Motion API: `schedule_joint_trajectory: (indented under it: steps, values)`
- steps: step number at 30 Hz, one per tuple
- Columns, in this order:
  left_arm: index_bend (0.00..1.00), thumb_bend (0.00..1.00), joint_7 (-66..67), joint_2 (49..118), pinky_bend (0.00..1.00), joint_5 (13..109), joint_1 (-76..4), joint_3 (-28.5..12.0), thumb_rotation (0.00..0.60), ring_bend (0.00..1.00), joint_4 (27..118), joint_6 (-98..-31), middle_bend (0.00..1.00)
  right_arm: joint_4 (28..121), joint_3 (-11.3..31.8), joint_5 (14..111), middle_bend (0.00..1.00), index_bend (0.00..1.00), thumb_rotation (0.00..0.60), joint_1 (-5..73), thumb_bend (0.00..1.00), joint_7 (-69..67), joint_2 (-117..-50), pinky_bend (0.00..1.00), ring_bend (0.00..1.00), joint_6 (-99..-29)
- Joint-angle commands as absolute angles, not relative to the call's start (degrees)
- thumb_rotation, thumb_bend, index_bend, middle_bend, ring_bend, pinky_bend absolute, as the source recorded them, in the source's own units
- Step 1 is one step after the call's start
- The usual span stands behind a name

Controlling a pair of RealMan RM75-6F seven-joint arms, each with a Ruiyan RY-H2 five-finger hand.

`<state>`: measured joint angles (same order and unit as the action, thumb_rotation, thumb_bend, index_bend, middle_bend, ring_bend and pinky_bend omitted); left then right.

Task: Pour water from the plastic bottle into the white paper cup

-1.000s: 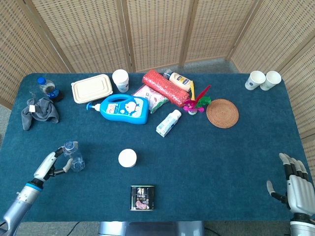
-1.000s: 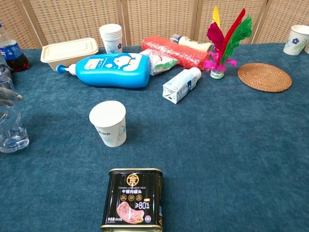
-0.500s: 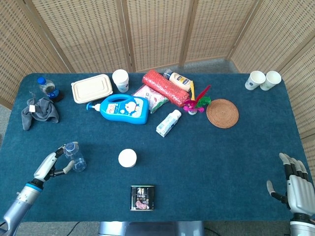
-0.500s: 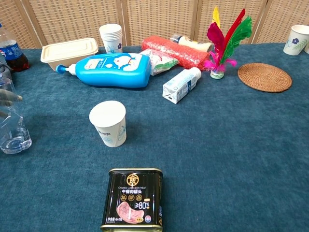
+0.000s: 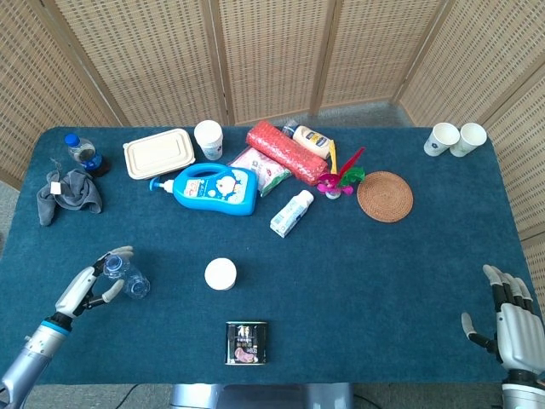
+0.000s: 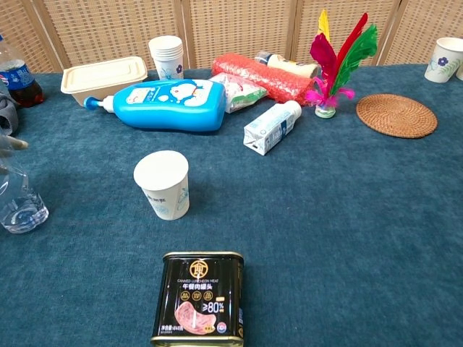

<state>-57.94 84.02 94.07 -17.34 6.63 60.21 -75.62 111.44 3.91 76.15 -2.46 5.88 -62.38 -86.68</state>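
Fingers of my left hand wrap the clear plastic bottle, tilted cap-left; white paper cup stands apart; my right hand rests spread.

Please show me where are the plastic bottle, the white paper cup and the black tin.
plastic bottle point(image 5: 134, 282), head view, clear body.
white paper cup point(image 6: 163, 186), chest view, side wall.
black tin point(image 6: 199, 300), chest view, top label.
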Motion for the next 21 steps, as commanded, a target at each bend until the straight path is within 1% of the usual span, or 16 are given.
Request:
schedule_joint_trajectory:
  steps: [1,4,6,9,13,16,21]
  values:
    - [0.15,0.37,-57.93,83.63,0.17,94.41,-17.13,6.9,0.152,0.11,60.49,-76.09,0.13,111.54,3.91,76.2,0.1,0.0,0.6,-2.41,0.42,5.94,-62.32,0.0,0.0,-86.63]
    - [0.11,0.35,-57.82,83.15,0.14,94.79,-17.02,7.18,0.128,0.08,60.89,-76.52,0.1,111.63,3.92,76.23,0.1,0.0,0.6,-2.35,0.42,5.97,-62.29,0.0,0.0,-86.54]
    - [0.08,0.35,-57.52,82.84,0.11,95.07,-16.94,7.4,0.097,0.05,61.1,-76.78,0.07,111.68,3.89,76.27,0.1,0.0,0.6,-2.37,0.42,5.97,-62.29,0.0,0.0,-86.55]
    - [0.04,0.34,-57.47,82.44,0.08,95.18,-16.72,7.55,0.067,0.01,61.59,-77.22,0.03,111.65,3.86,76.32,0.1,0.0,0.6,-2.45,0.42,5.92,-62.26,0.0,0.0,-86.66]
    - [0.0,0.33,-57.02,81.99,0.04,95.58,-16.37,7.91,0.039,0.0,61.95,-77.91,0.0,111.68,3.81,76.36,0.1,0.0,0.6,-2.52,0.42,5.83,-62.17,0.0,0.0,-86.7]
    - [0.0,0.32,-57.04,81.52,0.02,95.85,-16.03,8.0,0.025,0.0,62.49,-78.87,0.0,111.7,3.81,76.4,0.1,0.0,0.6,-2.52,0.42,5.89,-62.11,0.0,0.0,-86.71]
    - [0.0,0.32,-57.28,80.38,0.01,96.34,-15.45,7.88,0.009,0.0,63.82,-81.08,0.0,111.88,3.85,76.52,0.1,0.0,0.6,-2.41,0.42,6.08,-62.12,0.0,0.0,-86.66]
